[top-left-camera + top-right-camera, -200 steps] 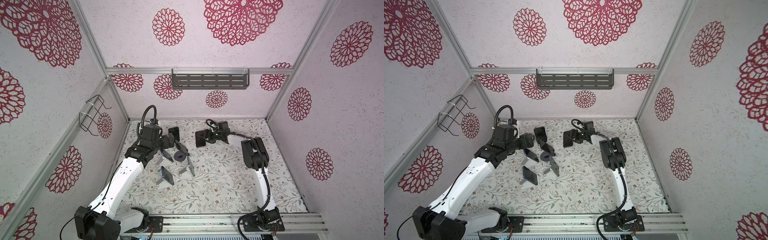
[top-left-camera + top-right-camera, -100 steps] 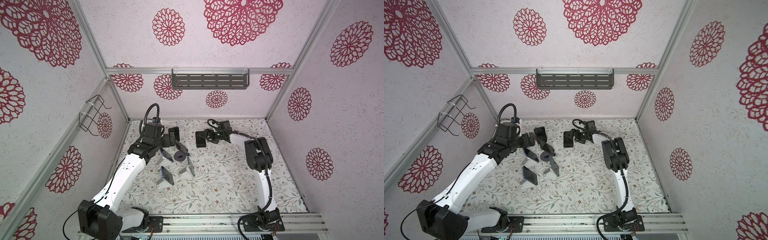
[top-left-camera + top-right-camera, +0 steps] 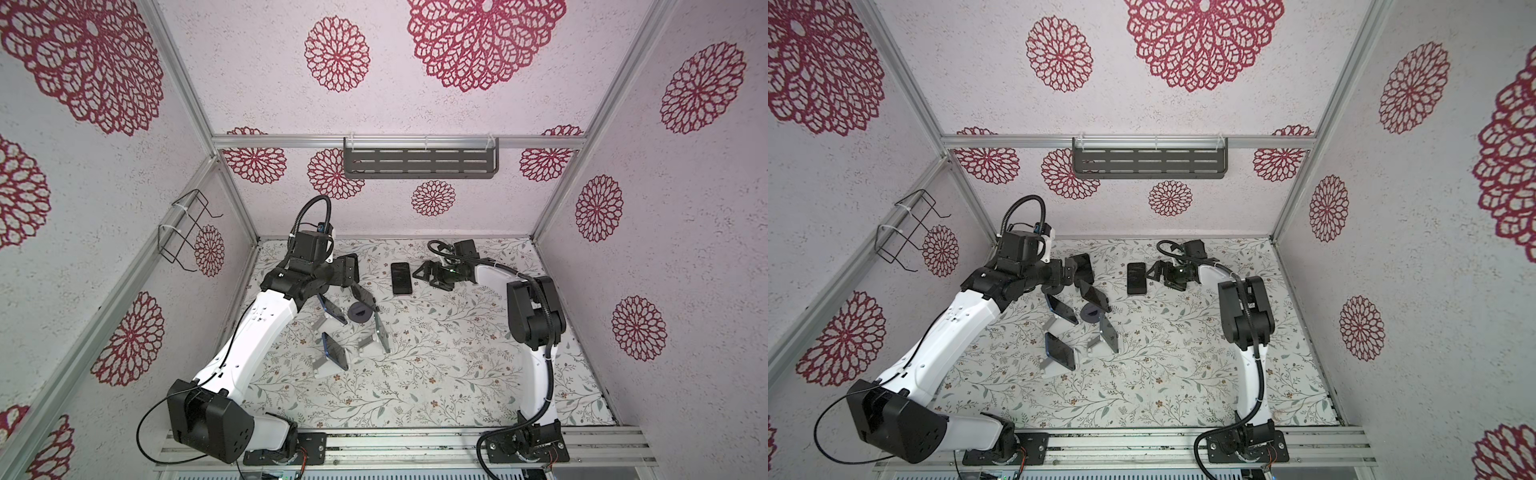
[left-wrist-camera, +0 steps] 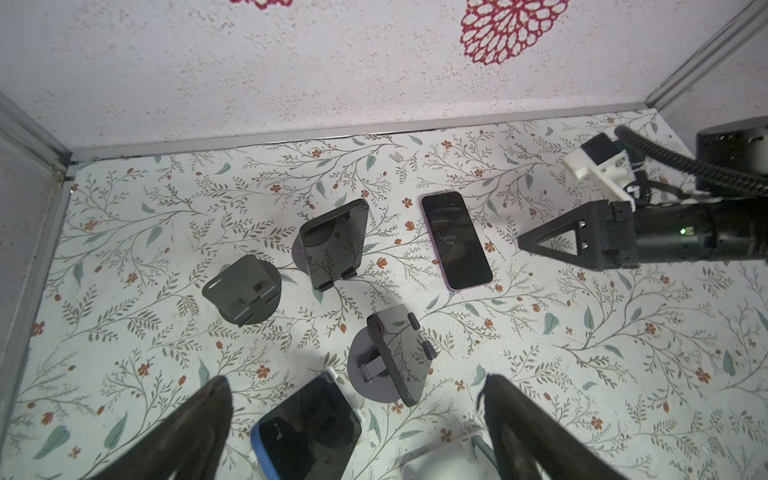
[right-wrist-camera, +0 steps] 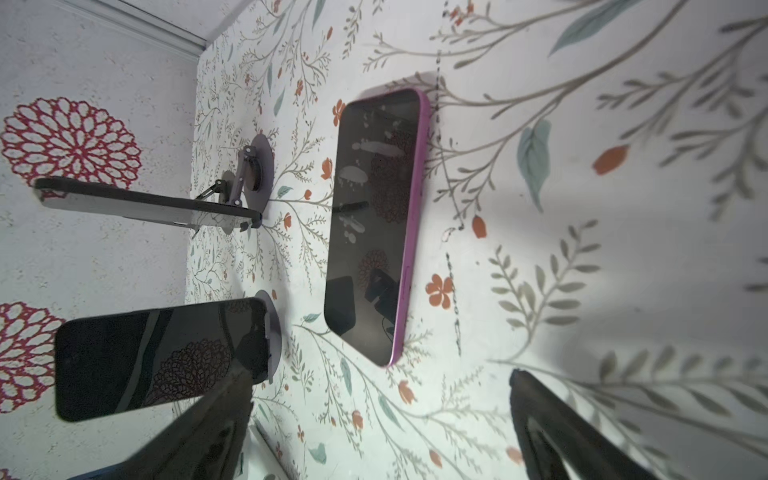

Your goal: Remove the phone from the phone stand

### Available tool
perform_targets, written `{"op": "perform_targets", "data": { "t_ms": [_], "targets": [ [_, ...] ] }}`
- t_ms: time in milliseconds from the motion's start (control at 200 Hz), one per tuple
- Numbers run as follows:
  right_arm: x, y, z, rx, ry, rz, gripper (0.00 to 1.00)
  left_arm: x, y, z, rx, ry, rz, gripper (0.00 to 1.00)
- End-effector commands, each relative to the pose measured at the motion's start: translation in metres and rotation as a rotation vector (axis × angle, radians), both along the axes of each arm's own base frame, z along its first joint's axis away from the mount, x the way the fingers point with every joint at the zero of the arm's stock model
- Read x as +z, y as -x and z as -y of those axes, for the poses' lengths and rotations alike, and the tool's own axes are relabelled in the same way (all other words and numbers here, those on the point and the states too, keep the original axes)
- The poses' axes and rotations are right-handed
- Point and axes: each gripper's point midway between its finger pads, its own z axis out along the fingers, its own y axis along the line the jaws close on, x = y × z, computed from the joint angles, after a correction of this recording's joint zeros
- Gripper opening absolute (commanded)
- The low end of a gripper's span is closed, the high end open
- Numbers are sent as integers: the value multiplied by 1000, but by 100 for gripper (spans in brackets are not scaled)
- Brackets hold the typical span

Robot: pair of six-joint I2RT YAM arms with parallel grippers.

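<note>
Two robot arms work over a floral table (image 3: 436,374) inside a booth papered with red flowers. One phone (image 3: 401,278), dark glass up and with a pink edge, lies flat on the table near the back wall, touching no stand. My right gripper (image 3: 422,276) sits just beside it, jaws spread wide with nothing between them. I judge this phone's removal done and the phone let go.

My left gripper (image 4: 354,379) hangs over a cluster of stands left of centre, jaws also wide and empty. Directly under it a blue phone (image 4: 307,428) leans on a white stand (image 3: 323,324). In both top views two more sit on white stands nearer the front. A second phone (image 3: 334,352) faces up, and a third phone (image 3: 382,332) shows edge-on.

Among the dark, round-based stands, one dark stand (image 4: 243,291) looks empty. Two others carry glossy dark slabs, a back slab (image 4: 334,243) and a near slab (image 4: 399,357). I take these for phones but cannot confirm it.

If every phone must come off, most of the job is left. The blue phone looks like the likeliest next pick.

On the walls, a grey shelf (image 3: 419,164) and a wire basket (image 3: 183,232) show nothing inside them.
</note>
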Motion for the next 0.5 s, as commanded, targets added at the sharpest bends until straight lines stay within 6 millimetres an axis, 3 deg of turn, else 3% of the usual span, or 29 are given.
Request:
{"op": "perform_targets", "data": {
  "t_ms": [0,195,495],
  "targets": [
    [50,18,8,53,27,99,99,-5,-5,-7,-91,-38,-35,97],
    [64,62,16,57,-5,122,99,-13,-27,-17,-242,-90,-50,97],
    [57,132,42,44,53,90,98,-58,-55,-14,-471,-203,-222,99]
  ]
}}
